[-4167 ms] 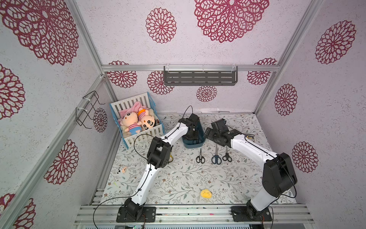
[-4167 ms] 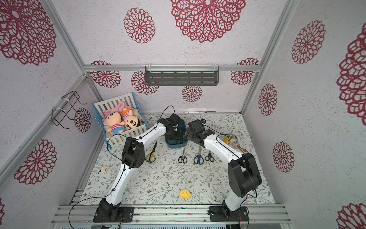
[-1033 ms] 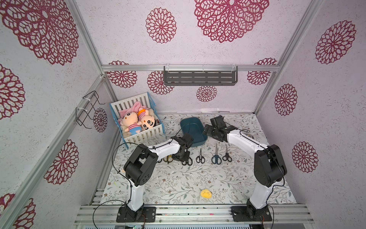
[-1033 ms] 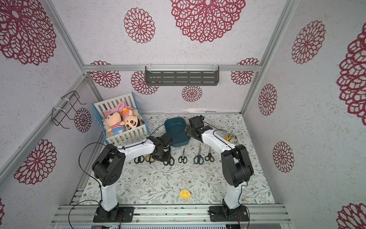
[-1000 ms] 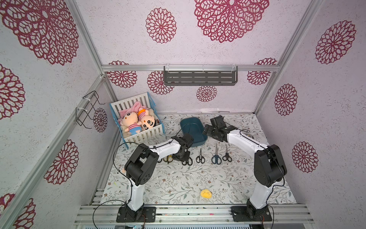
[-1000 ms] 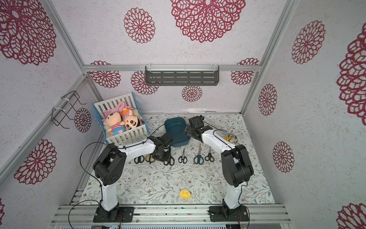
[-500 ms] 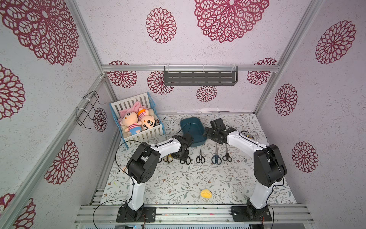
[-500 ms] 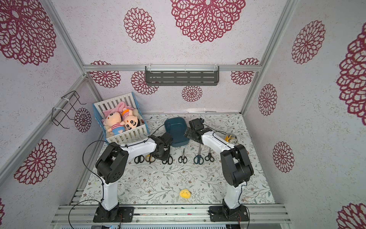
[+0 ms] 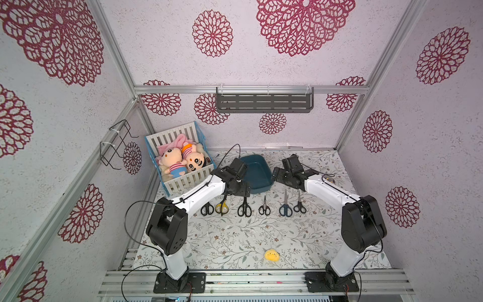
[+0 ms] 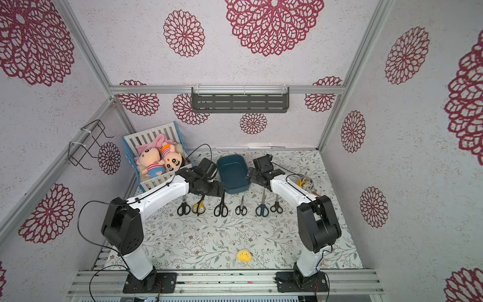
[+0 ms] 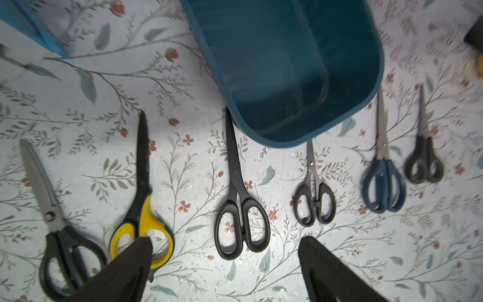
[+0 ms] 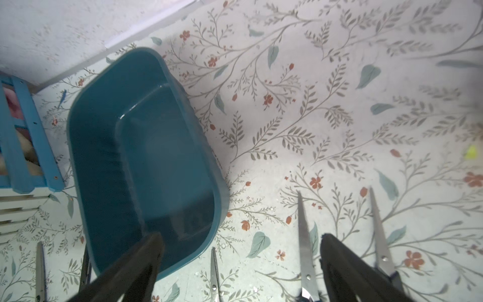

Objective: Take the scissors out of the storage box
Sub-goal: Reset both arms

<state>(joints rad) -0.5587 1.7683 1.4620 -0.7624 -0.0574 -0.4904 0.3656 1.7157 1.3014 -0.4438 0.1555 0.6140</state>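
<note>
The dark teal storage box (image 9: 262, 188) (image 10: 236, 190) stands at the back middle with nothing inside it. Six scissors lie in a row on the table in front of it, blades pointing at the box: black (image 11: 60, 235), yellow-and-black (image 11: 142, 217), large black (image 11: 239, 204), small black (image 11: 315, 198), dark blue (image 11: 384, 180) and black (image 11: 426, 162). My left gripper (image 11: 224, 240) (image 9: 239, 191) hovers open over the large black pair's handles, holding nothing. My right gripper (image 12: 240, 236) (image 9: 276, 175) is open beside the box's right wall, above the blade tips.
A blue-and-white slatted crate (image 9: 183, 180) with plush dolls stands left of the box. A small yellow toy (image 9: 271, 255) lies near the front. A small dish with yellow bits (image 10: 304, 183) sits behind the right arm. A grey shelf (image 9: 264, 103) hangs on the back wall.
My left gripper has opened and let the large black scissors lie in the row, then drawn back a little. My right gripper shifted slightly beside the box and stayed open.
</note>
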